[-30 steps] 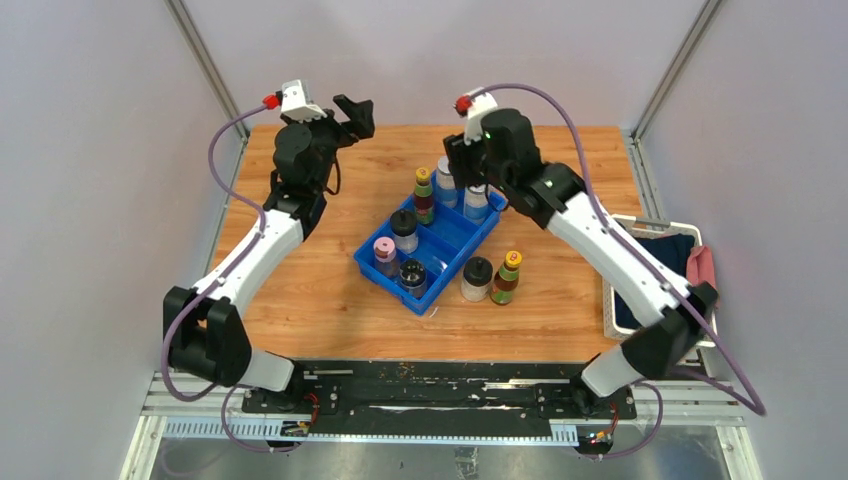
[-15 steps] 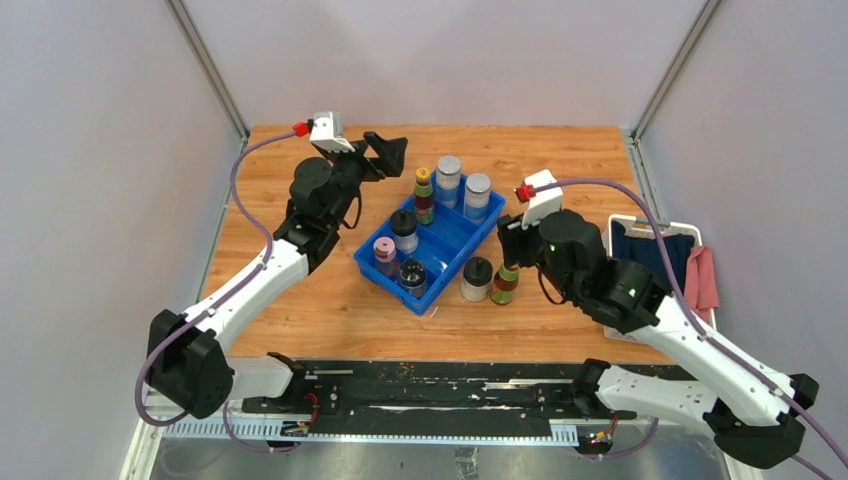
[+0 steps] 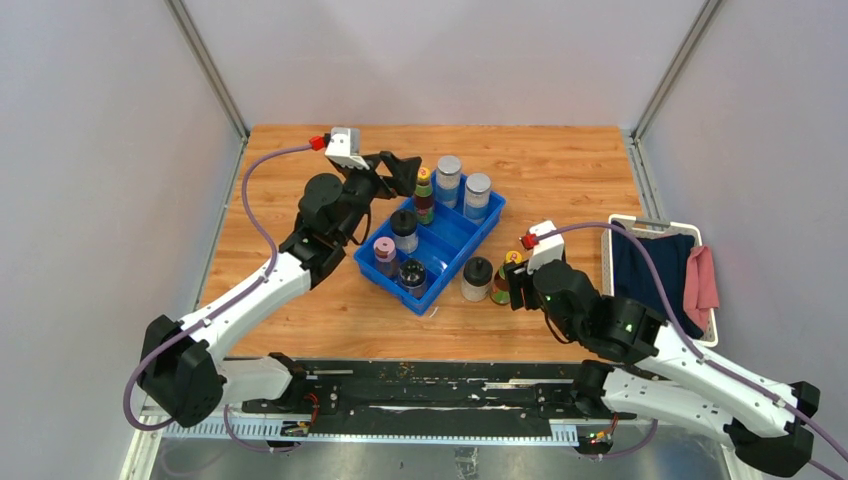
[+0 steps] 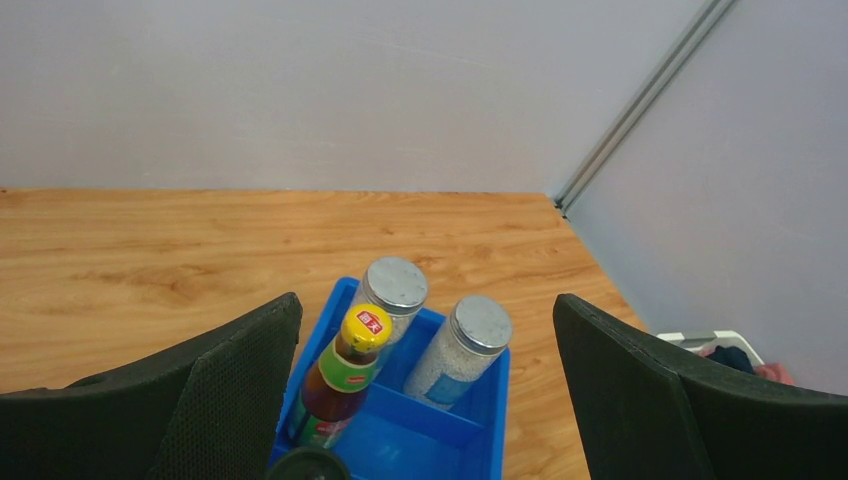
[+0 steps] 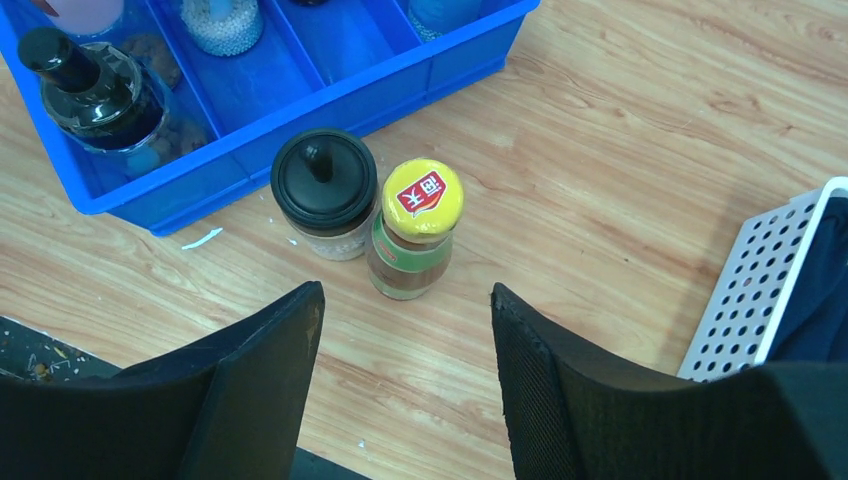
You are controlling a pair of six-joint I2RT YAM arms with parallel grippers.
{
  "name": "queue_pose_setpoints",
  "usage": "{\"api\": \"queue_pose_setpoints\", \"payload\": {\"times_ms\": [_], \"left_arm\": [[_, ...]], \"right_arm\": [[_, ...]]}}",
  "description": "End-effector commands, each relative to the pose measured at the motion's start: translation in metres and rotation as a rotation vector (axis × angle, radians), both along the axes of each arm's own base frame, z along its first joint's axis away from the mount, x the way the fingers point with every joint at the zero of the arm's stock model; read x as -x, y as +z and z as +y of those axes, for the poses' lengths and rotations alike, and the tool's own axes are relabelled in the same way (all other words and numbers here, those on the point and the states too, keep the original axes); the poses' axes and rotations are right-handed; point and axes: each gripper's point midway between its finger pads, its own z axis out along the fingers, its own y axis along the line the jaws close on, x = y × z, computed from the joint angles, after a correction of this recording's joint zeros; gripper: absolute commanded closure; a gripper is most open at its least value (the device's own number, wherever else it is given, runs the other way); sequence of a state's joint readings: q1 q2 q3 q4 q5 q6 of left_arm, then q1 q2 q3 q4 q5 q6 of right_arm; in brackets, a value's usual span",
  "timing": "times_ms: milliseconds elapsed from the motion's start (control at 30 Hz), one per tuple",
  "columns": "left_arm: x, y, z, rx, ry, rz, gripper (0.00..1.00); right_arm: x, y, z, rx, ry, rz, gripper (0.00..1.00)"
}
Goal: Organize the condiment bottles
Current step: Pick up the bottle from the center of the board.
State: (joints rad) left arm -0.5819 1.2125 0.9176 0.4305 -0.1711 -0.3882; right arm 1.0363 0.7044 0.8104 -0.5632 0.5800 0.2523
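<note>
A blue divided tray (image 3: 466, 247) holds a dark bottle with a yellow cap (image 3: 424, 190), two grey-lidded jars (image 3: 448, 175), a pink-lidded jar (image 3: 384, 251) and two black-lidded jars (image 3: 404, 226). On the table by the tray's near-right side stand a black-lidded jar (image 5: 325, 190) and a yellow-capped dark bottle (image 5: 420, 215). My right gripper (image 5: 406, 292) is open, still well above the table and short of that bottle. My left gripper (image 4: 425, 300) is open high at the left of the tray's far end, short of the yellow-capped bottle (image 4: 350, 370) and the grey-lidded jars (image 4: 470, 340).
A white perforated basket (image 3: 655, 225) with a dark blue cloth and a pink cloth (image 3: 700, 280) stands at the table's right edge, close to my right arm. Its corner shows in the right wrist view (image 5: 770, 290). Grey walls enclose the table.
My right arm has swung from the tray's far end back to the near right and come down to the right of the two bottles outside the tray. My left gripper has moved right, toward the tray's far end.
</note>
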Motion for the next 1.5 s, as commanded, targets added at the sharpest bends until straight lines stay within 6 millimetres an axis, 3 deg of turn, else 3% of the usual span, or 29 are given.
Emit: {"api": "queue_pose_setpoints", "payload": {"times_ms": [0,433,900,1467], "left_arm": [[0.004,-0.002,0.000,-0.025,0.019,-0.011,0.01],[0.008,-0.003,-0.008,-0.046,0.019,-0.016,0.00],[0.011,-0.005,-0.008,-0.056,0.011,-0.042,0.00],[0.011,-0.010,-0.008,-0.066,0.009,-0.045,0.01]], "right_arm": [[0.002,0.000,0.005,-0.096,-0.010,-0.028,0.33],[-0.006,-0.013,0.016,-0.208,-0.002,-0.113,0.32],[-0.020,-0.034,0.005,-0.174,-0.068,-0.218,0.33],[-0.029,-0.035,0.011,-0.195,-0.068,-0.283,0.41]]}}
